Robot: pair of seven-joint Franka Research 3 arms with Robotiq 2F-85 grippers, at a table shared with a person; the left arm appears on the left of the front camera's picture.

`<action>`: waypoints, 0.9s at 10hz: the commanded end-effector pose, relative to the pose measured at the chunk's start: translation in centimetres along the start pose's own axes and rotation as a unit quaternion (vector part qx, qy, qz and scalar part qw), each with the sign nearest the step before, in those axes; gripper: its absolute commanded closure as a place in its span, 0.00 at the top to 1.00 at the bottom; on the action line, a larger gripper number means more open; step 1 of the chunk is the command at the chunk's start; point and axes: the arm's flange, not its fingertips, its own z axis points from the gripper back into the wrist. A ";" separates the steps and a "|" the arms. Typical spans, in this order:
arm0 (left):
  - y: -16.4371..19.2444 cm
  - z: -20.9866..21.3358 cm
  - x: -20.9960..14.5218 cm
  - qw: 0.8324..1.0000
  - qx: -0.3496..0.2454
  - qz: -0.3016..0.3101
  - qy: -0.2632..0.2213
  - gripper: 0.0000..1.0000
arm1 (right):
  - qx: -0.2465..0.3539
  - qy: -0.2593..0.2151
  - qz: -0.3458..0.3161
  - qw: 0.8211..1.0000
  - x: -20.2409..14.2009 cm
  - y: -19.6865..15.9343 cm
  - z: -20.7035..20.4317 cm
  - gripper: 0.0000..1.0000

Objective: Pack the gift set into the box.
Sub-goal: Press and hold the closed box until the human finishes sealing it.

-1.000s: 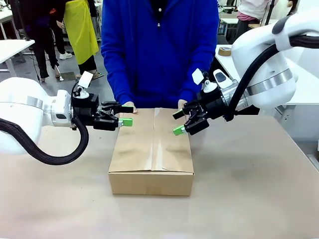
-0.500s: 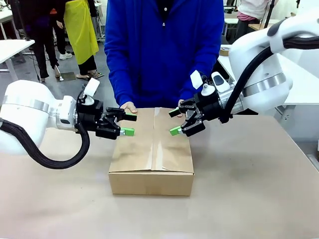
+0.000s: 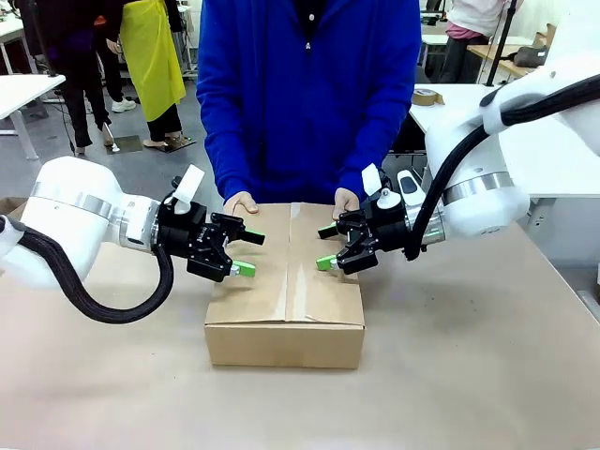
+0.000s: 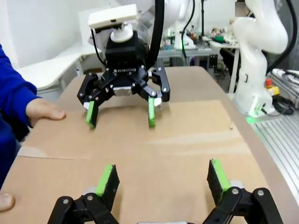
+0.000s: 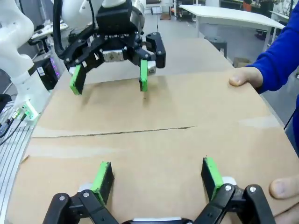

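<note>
Above the stiff, probably light cardboard carton [image 3: 286, 295], left gripper [image 3: 250, 253] and right gripper [image 3: 324, 247] are hovering, jaws apart, its side edges likely offering the best hold

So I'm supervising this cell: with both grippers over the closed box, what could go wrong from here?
The person's hands rest on the far edge of the box, right beside the open left gripper and right gripper; a finger might get pinched.
The grippers face each other across the flap seam and could collide if both advance.
Pressing near that seam might buckle the flaps inward.
</note>
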 end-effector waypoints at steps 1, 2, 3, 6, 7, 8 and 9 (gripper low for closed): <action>0.6 -0.8 -1.0 0.999 0.010 -0.023 0.033 1.00 | -0.006 0.000 0.010 1.000 0.3 -0.5 -0.6 1.00; 0.8 -0.9 -1.3 0.999 0.019 -0.022 0.041 1.00 | 0.015 0.007 0.009 1.000 0.0 -0.7 -0.9 1.00; 0.9 -0.9 -1.5 0.998 0.025 -0.017 0.047 1.00 | 0.030 0.017 0.004 0.999 -0.5 -0.9 -1.2 1.00; 1.8 -0.8 -1.9 0.994 0.092 -0.018 0.063 1.00 | 0.017 0.005 0.008 1.000 0.0 -0.5 -0.7 1.00; 1.1 -0.4 -1.0 0.998 0.028 -0.011 0.047 1.00 | 0.017 0.005 0.008 1.000 0.0 -0.5 -0.7 1.00; 1.1 -0.4 -1.0 0.998 0.028 -0.011 0.047 1.00 | 0.017 0.005 0.008 1.000 0.0 -0.5 -0.7 1.00; 1.1 -0.4 -1.0 0.998 0.028 -0.011 0.047 1.00 | 0.017 0.005 0.008 1.000 0.0 -0.5 -0.7 1.00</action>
